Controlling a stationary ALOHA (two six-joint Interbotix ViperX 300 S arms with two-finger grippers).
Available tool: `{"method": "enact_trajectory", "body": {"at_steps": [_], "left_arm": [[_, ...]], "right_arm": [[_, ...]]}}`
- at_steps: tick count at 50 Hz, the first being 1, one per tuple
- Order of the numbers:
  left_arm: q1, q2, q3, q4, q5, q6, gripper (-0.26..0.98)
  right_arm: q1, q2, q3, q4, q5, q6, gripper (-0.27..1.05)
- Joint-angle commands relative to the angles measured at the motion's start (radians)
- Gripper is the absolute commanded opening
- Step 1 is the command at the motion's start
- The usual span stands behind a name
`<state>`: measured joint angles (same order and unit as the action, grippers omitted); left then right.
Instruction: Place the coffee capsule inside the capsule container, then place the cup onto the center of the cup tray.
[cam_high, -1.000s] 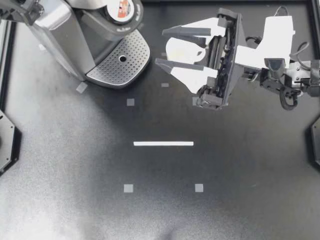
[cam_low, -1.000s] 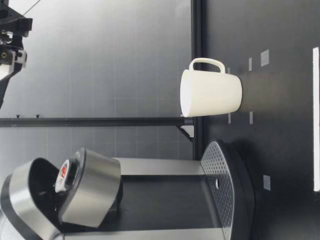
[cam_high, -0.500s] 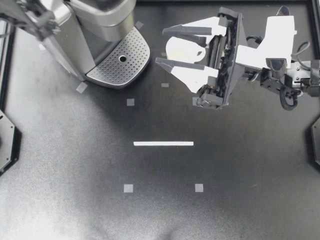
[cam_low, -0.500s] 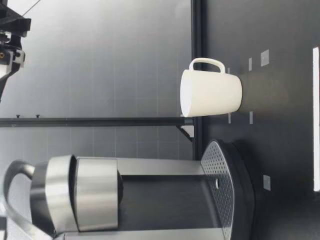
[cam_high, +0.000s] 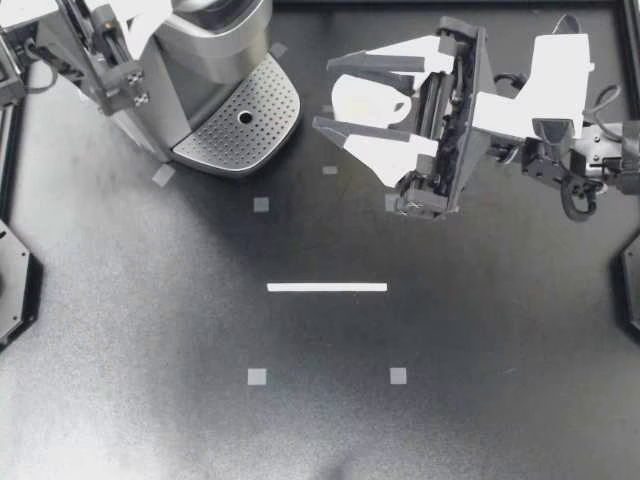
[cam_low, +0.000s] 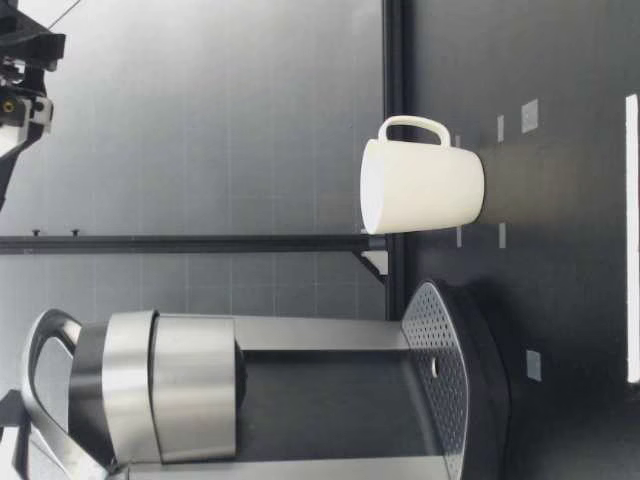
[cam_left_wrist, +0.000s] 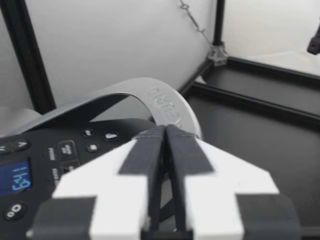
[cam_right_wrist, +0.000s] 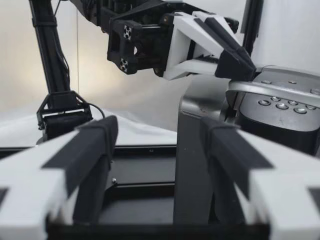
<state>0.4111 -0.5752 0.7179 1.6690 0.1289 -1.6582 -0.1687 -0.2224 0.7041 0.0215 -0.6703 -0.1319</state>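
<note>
Two grippers are seen here. The left gripper (cam_high: 160, 12) is held over the top of the silver coffee machine (cam_high: 200, 65) at the far left corner of the black table (cam_high: 320, 420). Its fingers (cam_left_wrist: 145, 150) are pressed tight together with nothing pinched between them. In the left wrist view the tips are seen right by the curved silver lid handle (cam_left_wrist: 160, 97), but it can't be told whether the handle is actually touched. The dark control panel (cam_left_wrist: 75, 145) with its small blue display (cam_left_wrist: 20, 179) is seen just under that gripper, and in the low view the lid is shown closed.

The right gripper (cam_high: 323, 94) is spread wide, with nothing gripped. From above, the white ceramic mug (cam_high: 362, 98) is framed between its two fingers, but in the low view the mug is shown upright on the table by itself, so the gripper is hanging above it, apart. The mug's handle is pointed away from the machine. The mug is on bare table near the machine, off the round perforated metal drip tray (cam_high: 240, 130). In the right wrist view the machine and the left gripper are seen ahead, past the spread fingers. A white tape strip (cam_high: 327, 287) is stuck near the middle of the table, well apart from all that
</note>
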Motion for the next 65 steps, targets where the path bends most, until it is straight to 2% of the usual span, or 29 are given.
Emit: {"method": "enact_trajectory", "body": {"at_steps": [1, 19, 30, 36, 46, 54, 57, 60, 65], "left_arm": [[-0.003, 0.000, -0.006, -0.009, -0.006, 0.000, 0.13], [-0.015, 0.060, 0.002, -0.035, -0.012, -0.002, 0.13], [-0.034, 0.077, -0.037, -0.037, -0.005, 0.012, 0.13], [-0.035, 0.067, -0.075, -0.029, 0.044, 0.029, 0.13], [-0.037, 0.061, -0.124, -0.034, 0.176, 0.115, 0.13], [-0.058, 0.064, -0.163, -0.037, 0.362, 0.261, 0.13], [-0.083, 0.066, -0.183, -0.057, 0.443, 0.339, 0.13], [-0.110, 0.066, -0.204, -0.106, 0.511, 0.425, 0.13], [-0.167, 0.067, -0.244, -0.249, 0.611, 0.600, 0.13]], "right_arm": [[0.005, -0.031, -0.011, -0.002, -0.011, 0.000, 0.64], [0.005, -0.054, -0.003, 0.000, -0.006, 0.000, 0.64], [-0.003, -0.071, 0.000, -0.002, 0.025, -0.009, 0.64], [-0.046, -0.109, -0.020, -0.002, 0.178, -0.046, 0.64], [-0.132, -0.156, -0.118, -0.002, 0.607, -0.144, 0.64], [-0.170, -0.167, -0.175, -0.018, 0.805, -0.195, 0.64], [-0.187, -0.176, -0.186, -0.034, 0.853, -0.199, 0.64], [-0.206, -0.181, -0.195, -0.043, 0.893, -0.199, 0.64], [-0.244, -0.178, -0.216, -0.057, 0.986, -0.202, 0.64]]}}
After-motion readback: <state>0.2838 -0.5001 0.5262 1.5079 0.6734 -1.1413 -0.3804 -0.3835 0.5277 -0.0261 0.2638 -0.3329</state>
